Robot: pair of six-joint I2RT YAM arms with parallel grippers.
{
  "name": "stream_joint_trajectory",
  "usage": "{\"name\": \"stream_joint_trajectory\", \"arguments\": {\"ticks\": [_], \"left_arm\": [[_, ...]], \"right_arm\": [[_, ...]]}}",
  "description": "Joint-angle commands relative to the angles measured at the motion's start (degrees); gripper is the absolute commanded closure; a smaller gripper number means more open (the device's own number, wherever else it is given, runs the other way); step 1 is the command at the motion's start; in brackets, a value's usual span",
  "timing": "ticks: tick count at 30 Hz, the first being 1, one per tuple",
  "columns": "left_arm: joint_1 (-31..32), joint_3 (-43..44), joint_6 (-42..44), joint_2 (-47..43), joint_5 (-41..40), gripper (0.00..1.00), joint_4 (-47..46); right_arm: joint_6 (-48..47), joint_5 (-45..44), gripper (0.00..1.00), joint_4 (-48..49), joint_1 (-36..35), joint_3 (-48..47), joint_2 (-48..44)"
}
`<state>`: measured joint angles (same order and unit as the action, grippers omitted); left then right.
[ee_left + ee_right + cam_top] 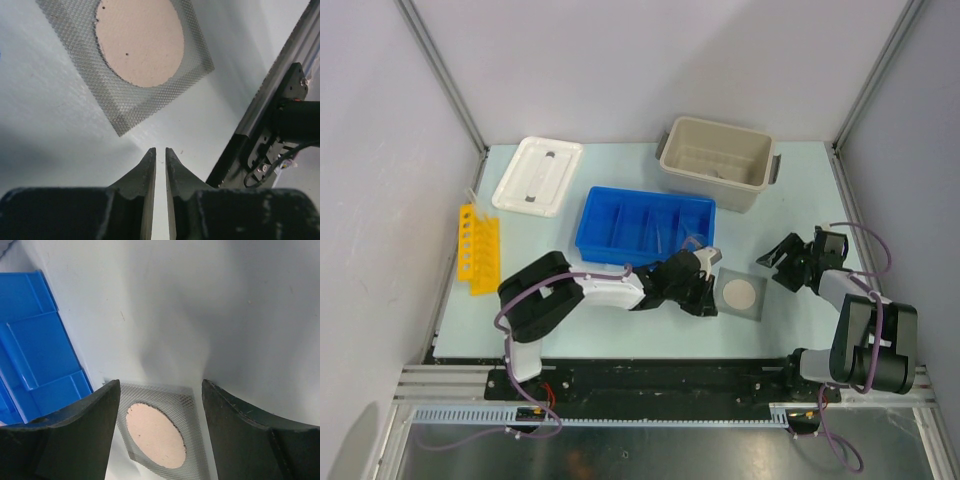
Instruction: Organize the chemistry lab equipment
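- Top external view: the grey square mesh with white disc [740, 295] lies flat on the counter [620, 325], just near of the right end of the blue divided tray [650, 194] and between the 2 tools.
- Left tool [708, 300] sits just left of the mesh. In the left wrist view its fingers [146, 172] are pressed almost together with only a thin slit between them, pinching nothing, and their tips are just short of a mesh corner.
- Right tool [776, 270] hangs right of the mesh, apart from it. In the right wrist view its fingers [95, 410] are spread wide, and the mesh shows between them.
- Beige tub [705, 192] stands far right of the tray, the white lid [538, 175] far left, and a yellow rack [477, 250] at the left edge.
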<state>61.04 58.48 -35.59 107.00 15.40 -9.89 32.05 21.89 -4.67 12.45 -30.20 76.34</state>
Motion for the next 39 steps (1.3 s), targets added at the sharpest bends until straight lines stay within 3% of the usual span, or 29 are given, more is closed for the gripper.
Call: {"name": "stream_joint_trajectory", "arguments": {"ticks": [1, 13, 20, 31, 39], "left_arm": [[0.4, 2.2, 0.6, 1.8, -0.9, 0.83, -2.5], [0.3, 3.0, 1.6, 5.3, -3.8, 0.84, -2.3], [0.3, 2.6, 1.9, 5.3, -4.7, 0.84, -2.0], [0.3, 2.4, 2.0, 5.3, -5.0, 0.84, -1.8], [0.3, 2.6, 2.0, 5.5, -4.9, 0.83, -1.5]], "right_arm": [[-1.9, 1.6, 0.28, 3.8, -0.7, 2.3, 1.5], [-2.0, 3.6, 0.28, 6.3, -1.1, 3.7, 1.5], [-1.2, 13.1, 0.28, 7.7, 0.4, 5.1, 0.2], [-1.1, 19.5, 0.28, 3.5, 3.9, 5.1, -1.2], [-1.4, 18.6, 0.29, 1.1, 3.9, 5.0, -1.5]]}}
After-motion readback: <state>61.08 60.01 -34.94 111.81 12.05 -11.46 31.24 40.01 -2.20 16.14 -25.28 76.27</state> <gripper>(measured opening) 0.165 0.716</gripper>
